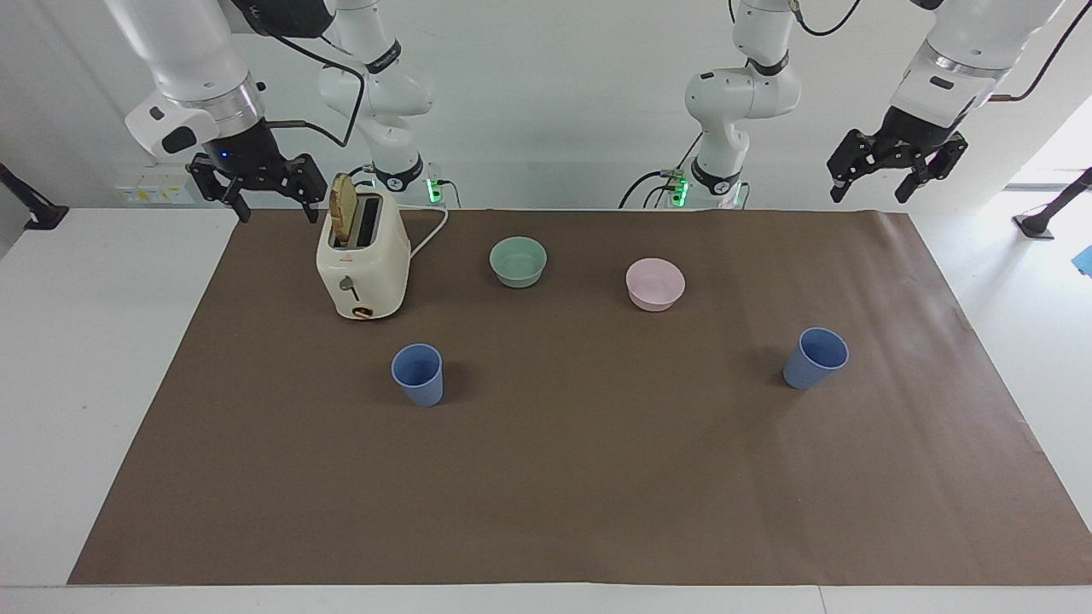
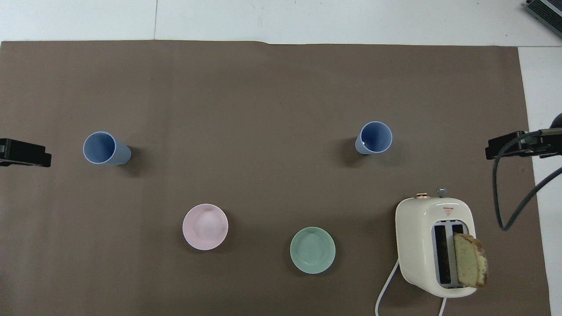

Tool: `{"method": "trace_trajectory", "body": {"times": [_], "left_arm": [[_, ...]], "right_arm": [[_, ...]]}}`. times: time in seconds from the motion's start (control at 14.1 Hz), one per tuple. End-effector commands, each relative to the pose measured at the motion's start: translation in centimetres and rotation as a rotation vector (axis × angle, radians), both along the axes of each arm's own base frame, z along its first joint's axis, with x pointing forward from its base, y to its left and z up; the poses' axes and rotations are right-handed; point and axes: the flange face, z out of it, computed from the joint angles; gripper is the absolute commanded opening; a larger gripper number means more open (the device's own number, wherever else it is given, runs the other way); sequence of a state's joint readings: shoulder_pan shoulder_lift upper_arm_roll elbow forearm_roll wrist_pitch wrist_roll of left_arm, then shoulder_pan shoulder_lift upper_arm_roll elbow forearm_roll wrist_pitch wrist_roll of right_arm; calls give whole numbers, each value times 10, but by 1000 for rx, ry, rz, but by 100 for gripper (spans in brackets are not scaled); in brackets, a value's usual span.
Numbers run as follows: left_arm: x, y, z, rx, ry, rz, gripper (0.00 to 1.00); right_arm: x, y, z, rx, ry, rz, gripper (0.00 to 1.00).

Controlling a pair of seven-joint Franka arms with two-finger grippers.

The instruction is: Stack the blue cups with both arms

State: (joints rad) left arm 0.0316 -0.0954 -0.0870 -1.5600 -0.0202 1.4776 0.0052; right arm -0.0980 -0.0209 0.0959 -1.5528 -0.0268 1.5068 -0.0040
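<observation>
Two blue cups stand upright and apart on the brown mat. One cup (image 1: 418, 373) (image 2: 375, 137) is toward the right arm's end, farther from the robots than the toaster. The other cup (image 1: 815, 358) (image 2: 104, 148) is toward the left arm's end. My left gripper (image 1: 872, 186) (image 2: 24, 152) hangs high over the left arm's end of the mat, open and holding nothing. My right gripper (image 1: 276, 209) (image 2: 518, 145) hangs high over the mat's edge beside the toaster, also open and holding nothing. Neither gripper touches a cup.
A cream toaster (image 1: 363, 260) (image 2: 434, 245) with a bread slice (image 1: 343, 209) sticking up stands near the right arm's base, its cord trailing toward the robots. A mint-green bowl (image 1: 518, 261) (image 2: 312, 250) and a pink bowl (image 1: 654, 284) (image 2: 205, 226) sit nearer to the robots than the cups.
</observation>
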Motion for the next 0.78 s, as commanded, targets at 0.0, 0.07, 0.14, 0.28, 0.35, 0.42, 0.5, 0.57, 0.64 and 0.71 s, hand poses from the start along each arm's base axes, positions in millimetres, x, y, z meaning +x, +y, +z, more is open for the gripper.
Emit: {"method": "trace_trajectory", "body": {"times": [0.0, 0.07, 0.14, 0.28, 0.35, 0.42, 0.5, 0.57, 0.64, 0.71], "left_arm": [[-4, 5, 0, 11, -18, -1, 100], [-3, 6, -1, 11, -18, 1, 100], [-2, 9, -3, 11, -17, 7, 100], [4, 15, -5, 10, -41, 18, 100], [8, 18, -8, 9, -50, 26, 100], [14, 19, -13, 7, -59, 29, 100], [22, 20, -20, 6, -66, 29, 100], [32, 26, -31, 4, -73, 40, 100], [44, 38, -42, 2, -81, 60, 100], [56, 46, -57, 0, -81, 71, 100]], "right_arm": [[-1, 0, 3, 13, -13, -9, 100], [-1, 0, 3, 13, -13, -9, 100], [-1, 0, 3, 13, -13, -9, 100], [-1, 0, 3, 13, -13, -9, 100], [-1, 0, 3, 13, -13, -9, 100], [-1, 0, 3, 13, -13, -9, 100], [-1, 0, 3, 13, -13, -9, 100], [-1, 0, 3, 13, -13, -9, 100], [-1, 0, 3, 13, -13, -9, 100], [-1, 0, 3, 13, -13, -9, 100]]}}
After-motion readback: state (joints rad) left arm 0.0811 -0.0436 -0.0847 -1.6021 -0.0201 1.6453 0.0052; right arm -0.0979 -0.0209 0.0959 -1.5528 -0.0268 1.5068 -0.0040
